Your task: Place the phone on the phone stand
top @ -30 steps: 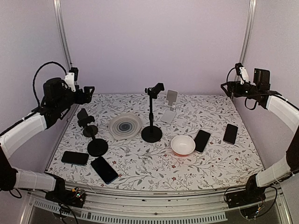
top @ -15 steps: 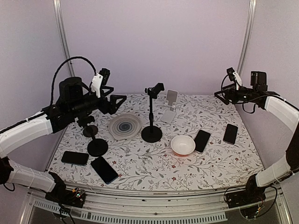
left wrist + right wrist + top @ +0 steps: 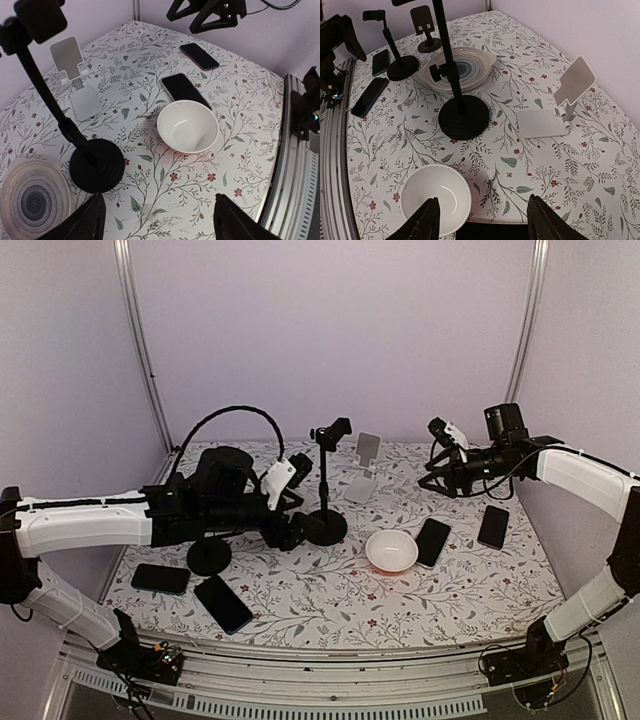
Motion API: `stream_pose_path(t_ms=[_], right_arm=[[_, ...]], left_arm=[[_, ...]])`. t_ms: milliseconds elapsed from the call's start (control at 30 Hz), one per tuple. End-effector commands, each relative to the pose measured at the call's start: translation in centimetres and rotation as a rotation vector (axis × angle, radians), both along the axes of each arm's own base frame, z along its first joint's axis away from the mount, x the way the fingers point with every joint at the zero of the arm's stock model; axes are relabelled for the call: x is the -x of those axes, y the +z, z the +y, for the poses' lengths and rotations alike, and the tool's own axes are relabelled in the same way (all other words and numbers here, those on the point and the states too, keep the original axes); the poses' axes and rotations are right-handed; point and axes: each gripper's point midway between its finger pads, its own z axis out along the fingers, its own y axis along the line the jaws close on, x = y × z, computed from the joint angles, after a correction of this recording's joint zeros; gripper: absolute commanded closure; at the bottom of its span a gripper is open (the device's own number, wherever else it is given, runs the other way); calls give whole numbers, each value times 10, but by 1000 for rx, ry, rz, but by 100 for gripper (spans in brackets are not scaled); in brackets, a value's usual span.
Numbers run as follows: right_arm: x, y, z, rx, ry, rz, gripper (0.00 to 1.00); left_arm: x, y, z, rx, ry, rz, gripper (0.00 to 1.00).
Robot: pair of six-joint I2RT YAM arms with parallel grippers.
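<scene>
Hovering wide open and empty, as was the left gripper (image 3: 157,222), the right gripper (image 3: 436,476) had the phone (image 3: 433,541) almost beneath it beside the bowl (image 3: 373,552), so I'd have pinched its long edges, clear of the bowl, with the stand (image 3: 540,123) ahead.

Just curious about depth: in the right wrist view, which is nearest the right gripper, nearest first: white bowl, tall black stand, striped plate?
From the right gripper:
1. white bowl, beside the fingers.
2. tall black stand, mid-table.
3. striped plate, beyond the stand.
</scene>
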Motion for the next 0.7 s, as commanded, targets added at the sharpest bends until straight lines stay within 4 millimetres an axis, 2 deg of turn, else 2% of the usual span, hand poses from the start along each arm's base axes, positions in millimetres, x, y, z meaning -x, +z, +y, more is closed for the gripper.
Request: stream_pose_path(t_ms=[0,133,200,233,333,467,533,667], right_arm=[[12,-5,-3,50,31,32,40],[20,-23,-15,94,10,45,42],[24,-31,-16,95,11,73,42],[25,-34,-16,93,7,85,43],[23,-41,-24,85,-38,133,47],[12,-39,-49,59,-127,168,52],[8,-46,-61,121,-178,176,53],[7,-72,-82,253,-244,173,53]], left_arm=[[7,-6,-9,26,56,78,25],[2,-23,-8,13,134,140,26],[10,-32,-9,31,109,164,26],[16,-29,-13,65,77,147,25],[26,-39,-10,89,66,117,25],[28,-57,-9,20,96,70,25],[33,-60,-13,4,95,67,24],[40,-75,-21,-49,68,35,24]])
